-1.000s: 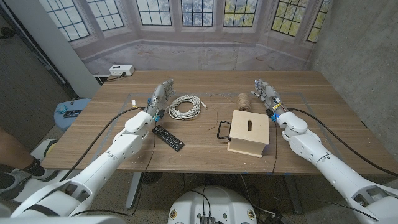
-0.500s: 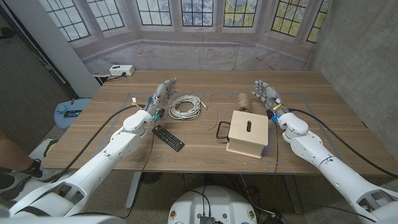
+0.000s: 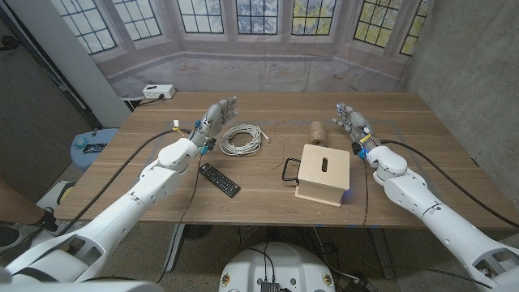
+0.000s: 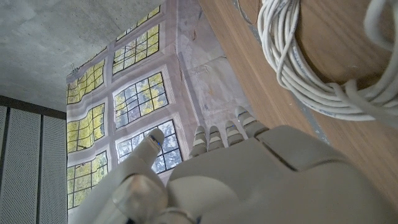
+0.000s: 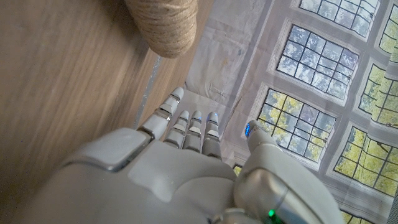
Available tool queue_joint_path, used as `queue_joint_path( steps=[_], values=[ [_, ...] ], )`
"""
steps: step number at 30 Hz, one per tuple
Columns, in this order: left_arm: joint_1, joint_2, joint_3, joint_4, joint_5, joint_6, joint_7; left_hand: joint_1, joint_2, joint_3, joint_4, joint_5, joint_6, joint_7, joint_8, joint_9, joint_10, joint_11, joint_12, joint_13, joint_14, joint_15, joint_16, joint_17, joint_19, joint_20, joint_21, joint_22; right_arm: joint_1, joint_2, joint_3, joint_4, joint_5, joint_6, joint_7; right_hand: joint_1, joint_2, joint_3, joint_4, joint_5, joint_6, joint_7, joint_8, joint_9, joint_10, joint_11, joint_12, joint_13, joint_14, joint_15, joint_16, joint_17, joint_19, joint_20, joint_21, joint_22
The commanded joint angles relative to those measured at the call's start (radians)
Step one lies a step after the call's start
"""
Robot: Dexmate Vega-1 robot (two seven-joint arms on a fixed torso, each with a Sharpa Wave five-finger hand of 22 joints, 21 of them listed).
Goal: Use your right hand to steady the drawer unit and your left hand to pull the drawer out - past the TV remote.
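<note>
While both arms have shifted over the last second, neither has reached its job yet: the left hand now sits a little further up the table, just beside the coil of white cable, and the right hand has edged back and outward, near the spool of twine. Both hands hold nothing, fingers straight and only slightly apart, as the wrist views also show. The wooden drawer unit stands between the arms, nearer the right one, its black handle facing the TV remote, which lies well apart to the left. Judging from the handle sitting close to the box, the drawer is barely out, if at all, so steadying and pulling are both still to do, and the left hand must come down past the remote to the handle. Everything rests on a wood-grain table, with a white power strip at its far left corner; behind hangs a printed backdrop of leaded windows, flanked by grey concrete walls
</note>
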Motion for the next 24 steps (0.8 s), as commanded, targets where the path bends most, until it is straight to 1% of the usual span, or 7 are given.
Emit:
queue_joint_path(
  steps=[1, 5, 8, 13, 16, 18, 24],
  values=[
    [-0.034, 0.053, 0.047, -0.053, 0.084, 0.011, -0.048, 0.012, 0.003, 0.001, -0.004, -0.002, -0.003, -0.007, -0.001, 0.003, -0.001, -0.004, -0.005, 0.004, 0.003, 0.002, -0.001, 0.002, 0.000, 0.009, -0.003, 0.004, -0.015, -0.028, 0.016, -0.022, -0.003, -0.010, -0.008, 0.013, 0.000, 0.005, -0.008, 0.002, 0.000, 0.001, -0.001, 0.005, -0.005, 0.000, -0.003, 0.003, 0.000, -0.001, 0.004, 0.002, -0.004, -0.013, 0.002, 0.003],
    [-0.046, 0.075, 0.065, -0.072, 0.108, 0.018, -0.082, 0.008, 0.001, -0.002, -0.001, -0.002, -0.009, -0.012, -0.004, 0.003, -0.006, -0.003, -0.008, 0.004, -0.002, 0.004, -0.002, 0.004, 0.001, 0.011, -0.005, 0.004, -0.028, -0.041, 0.023, -0.040, -0.004, -0.016, -0.014, 0.016, 0.000, 0.006, -0.011, 0.002, 0.000, 0.002, -0.001, 0.005, -0.004, 0.001, -0.003, 0.003, 0.001, 0.000, 0.005, 0.001, -0.003, -0.012, 0.003, 0.003],
    [-0.051, 0.101, 0.075, -0.104, 0.130, 0.040, -0.098, 0.007, 0.000, -0.003, 0.000, -0.002, -0.017, -0.014, -0.007, 0.003, -0.009, -0.003, -0.010, 0.004, -0.005, 0.006, -0.003, 0.005, -0.002, 0.012, -0.008, 0.004, -0.044, -0.055, 0.032, -0.060, 0.003, -0.023, -0.014, 0.017, 0.001, 0.006, -0.013, 0.002, 0.000, 0.001, -0.001, 0.005, -0.005, 0.003, -0.003, 0.003, 0.000, 0.001, 0.005, 0.001, -0.003, -0.013, 0.003, 0.003],
    [-0.057, 0.133, 0.085, -0.141, 0.169, 0.035, -0.120, 0.004, -0.002, -0.007, 0.001, -0.002, -0.039, -0.021, -0.013, 0.004, -0.024, -0.002, -0.018, 0.005, -0.020, 0.009, -0.007, 0.006, -0.006, 0.014, -0.014, 0.004, -0.067, -0.070, 0.043, -0.085, 0.004, -0.028, -0.028, 0.020, 0.001, 0.005, -0.016, 0.002, -0.004, 0.002, -0.003, 0.005, -0.010, 0.006, -0.005, 0.003, -0.005, 0.001, 0.004, 0.001, -0.007, -0.011, 0.001, 0.003],
    [-0.074, 0.165, 0.099, -0.167, 0.202, 0.056, -0.152, -0.001, -0.007, -0.013, 0.003, -0.003, -0.054, -0.029, -0.015, 0.004, -0.045, 0.001, -0.026, 0.005, -0.035, 0.008, -0.009, 0.008, -0.013, 0.013, -0.020, 0.005, -0.081, -0.078, 0.050, -0.101, 0.005, -0.032, -0.038, 0.021, 0.001, 0.005, -0.018, 0.002, -0.006, 0.003, -0.003, 0.005, -0.010, 0.003, -0.005, 0.003, -0.007, 0.001, 0.003, 0.001, -0.009, -0.010, 0.001, 0.003],
    [-0.073, 0.175, 0.099, -0.179, 0.213, 0.054, -0.156, -0.004, -0.008, -0.016, 0.004, -0.003, -0.062, -0.029, -0.015, 0.004, -0.059, 0.003, -0.032, 0.005, -0.049, 0.011, -0.012, 0.008, -0.022, 0.013, -0.026, 0.005, -0.093, -0.083, 0.056, -0.113, 0.006, -0.034, -0.045, 0.021, 0.001, 0.005, -0.019, 0.002, -0.008, 0.004, -0.004, 0.005, -0.014, 0.003, -0.007, 0.003, -0.010, 0.003, 0.003, 0.001, -0.010, -0.010, 0.001, 0.003],
    [-0.070, 0.204, 0.098, -0.206, 0.244, 0.041, -0.172, -0.006, -0.011, -0.019, 0.003, -0.003, -0.063, -0.030, -0.014, 0.004, -0.061, 0.001, -0.032, 0.006, -0.050, 0.010, -0.010, 0.008, -0.022, 0.013, -0.028, 0.005, -0.117, -0.090, 0.068, -0.133, 0.004, -0.031, -0.064, 0.023, 0.002, 0.004, -0.022, 0.002, -0.012, 0.008, -0.005, 0.005, -0.018, 0.006, -0.008, 0.003, -0.013, 0.005, 0.002, 0.001, -0.011, -0.008, 0.001, 0.003]
  ],
)
